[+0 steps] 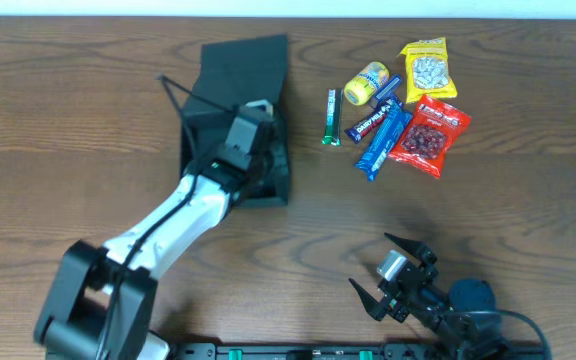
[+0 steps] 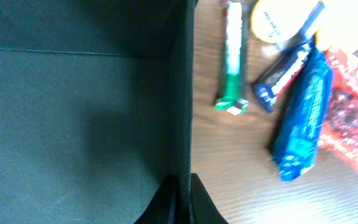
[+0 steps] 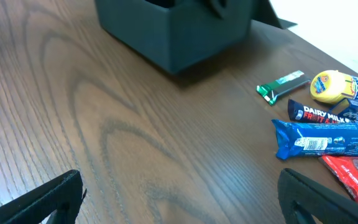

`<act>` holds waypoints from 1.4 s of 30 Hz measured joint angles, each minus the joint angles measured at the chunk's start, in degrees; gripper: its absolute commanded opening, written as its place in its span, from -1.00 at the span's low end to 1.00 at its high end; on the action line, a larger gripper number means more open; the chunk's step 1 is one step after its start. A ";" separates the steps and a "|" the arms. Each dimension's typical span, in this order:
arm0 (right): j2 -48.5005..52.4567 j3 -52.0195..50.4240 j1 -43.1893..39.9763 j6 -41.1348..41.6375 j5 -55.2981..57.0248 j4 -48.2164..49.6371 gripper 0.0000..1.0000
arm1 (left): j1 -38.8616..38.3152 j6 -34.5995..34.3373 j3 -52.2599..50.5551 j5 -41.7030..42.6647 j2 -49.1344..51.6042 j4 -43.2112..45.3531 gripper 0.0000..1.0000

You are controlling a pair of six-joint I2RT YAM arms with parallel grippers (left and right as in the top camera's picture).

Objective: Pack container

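Observation:
The container (image 1: 200, 125) is a dark box standing open at the table's back left, its flap lid (image 1: 243, 62) raised behind it. My left gripper (image 1: 276, 155) is shut on the box's right wall. In the left wrist view the two fingers (image 2: 183, 200) pinch that wall, with the container's empty inside (image 2: 73, 124) to the left. My right gripper (image 1: 380, 270) is open and empty near the front edge. Its fingers (image 3: 182, 205) are spread wide over bare wood, and the container (image 3: 166, 31) stands far ahead of them.
Snack packets lie right of the box: a green bar (image 1: 332, 117), a yellow round packet (image 1: 366, 82), a Dairy Milk bar (image 1: 371, 122), a blue packet (image 1: 384, 142), a red packet (image 1: 430, 135) and a yellow nut packet (image 1: 429, 68).

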 measured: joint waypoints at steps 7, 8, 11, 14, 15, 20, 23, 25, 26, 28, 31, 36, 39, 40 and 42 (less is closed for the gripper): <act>0.00 0.00 0.00 0.00 0.00 0.00 0.99 | -4.39 -1.51 10.54 -1.22 8.74 -5.55 -0.89; 0.00 0.00 0.00 0.00 0.00 0.00 0.98 | -4.59 -1.46 11.52 -1.44 9.57 -6.38 -0.89; 0.00 0.00 0.00 0.00 0.00 0.02 0.99 | -4.63 -1.46 12.81 -1.99 11.06 -6.71 -0.89; 0.00 0.00 0.00 0.00 0.00 0.00 0.99 | -4.66 -1.46 12.83 -2.34 11.19 -6.34 -0.89; 0.00 0.00 0.00 0.00 0.00 0.00 0.98 | -4.66 -1.46 12.83 -2.36 11.19 -6.19 -0.89; 0.00 0.00 0.00 0.00 0.00 0.00 0.99 | -4.92 -0.44 12.83 -2.23 11.19 -6.05 0.38; 0.00 0.00 0.00 0.00 -0.02 0.00 0.99 | -5.46 0.79 12.85 -0.44 11.19 -6.08 0.94; 0.00 0.00 0.00 0.00 0.00 0.00 0.99 | -5.79 1.81 13.20 0.90 11.19 -7.69 0.91; 0.00 0.00 0.00 0.00 0.00 0.00 0.99 | -5.90 2.29 13.53 1.40 11.19 -8.90 0.92; 0.00 0.00 0.00 0.00 0.00 0.00 0.98 | -6.01 3.82 14.56 1.79 11.19 -11.72 0.91; 0.00 0.00 0.00 0.00 0.00 0.00 0.99 | -6.01 6.12 16.90 0.15 10.54 -16.13 0.91; 0.00 0.00 0.00 0.00 0.00 0.00 0.98 | -5.99 9.33 19.61 -7.82 2.19 -23.50 0.91; 0.00 0.00 0.00 0.00 0.00 0.00 0.98 | -5.92 12.52 21.62 -15.80 -5.90 -28.22 0.91; 0.00 0.00 0.00 0.00 0.00 0.00 0.98 | -5.79 13.42 22.05 -17.68 -7.43 -29.79 0.91; 0.00 0.00 0.00 0.00 0.00 0.00 0.99 | -4.87 15.10 22.75 -21.75 -10.10 -34.03 0.90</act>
